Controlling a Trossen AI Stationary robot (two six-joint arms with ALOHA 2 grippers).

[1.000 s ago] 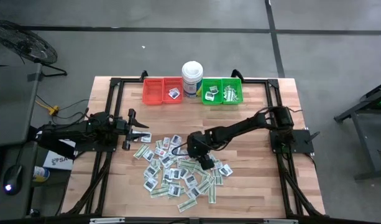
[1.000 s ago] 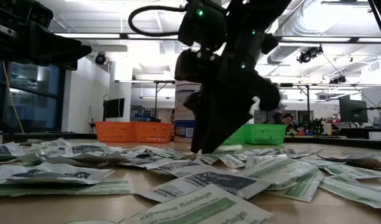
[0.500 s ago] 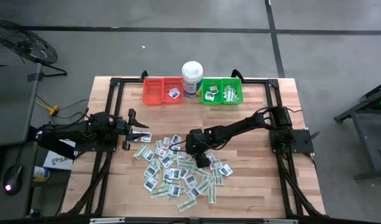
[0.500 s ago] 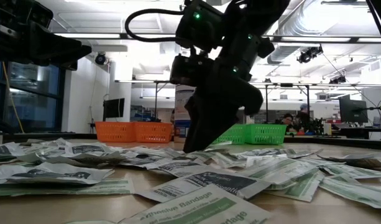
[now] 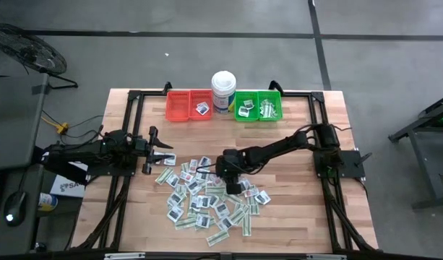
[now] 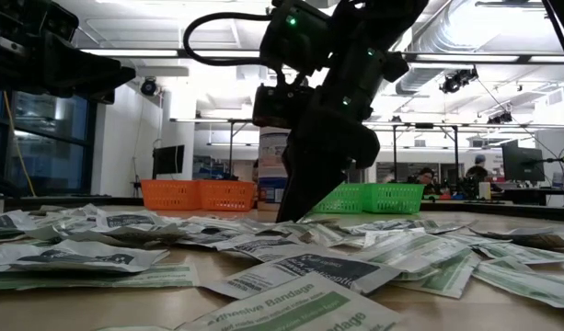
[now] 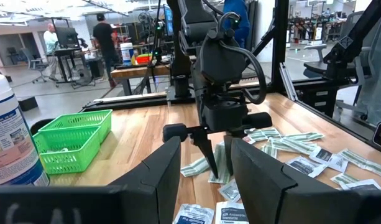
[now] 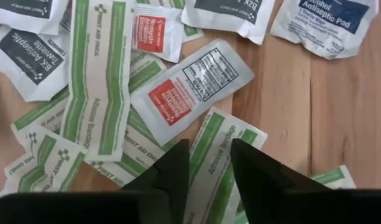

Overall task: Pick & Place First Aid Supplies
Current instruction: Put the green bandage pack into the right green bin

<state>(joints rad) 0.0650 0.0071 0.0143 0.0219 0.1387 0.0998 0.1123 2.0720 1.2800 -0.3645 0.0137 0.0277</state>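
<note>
The first aid supplies (image 5: 210, 198) lie in a loose heap mid-table: square white packets and green-and-white strips, flat on the wood and overlapping one another. My right gripper (image 5: 234, 184) points down into the heap's far part, open. Its fingers straddle one green-and-white adhesive bandage strip (image 8: 224, 146), which lies across other packets. The low view shows its tips (image 6: 291, 213) down at packet level, and the left wrist view shows it (image 7: 218, 171) from the side. My left gripper (image 5: 163, 154) waits open, just left of the heap, above the table. My right gripper (image 8: 210, 165) comes from above, pointing down, with one finger on each side of the bandage strip, across its length. The strip lies flat on the heap. Whether the fingertips touch it or the packets under it, I cannot tell.
At the far edge stand a red bin (image 5: 188, 106), a tall white tub (image 5: 223, 90) and a green bin (image 5: 259, 105); both bins hold a few packets. A black frame runs around the table top. Bare wood shows right of the heap. People stand in the room beyond.
My right gripper has shifted a little over the heap and turned slightly, its tips staying low among the packets. The packets show no plain movement.
</note>
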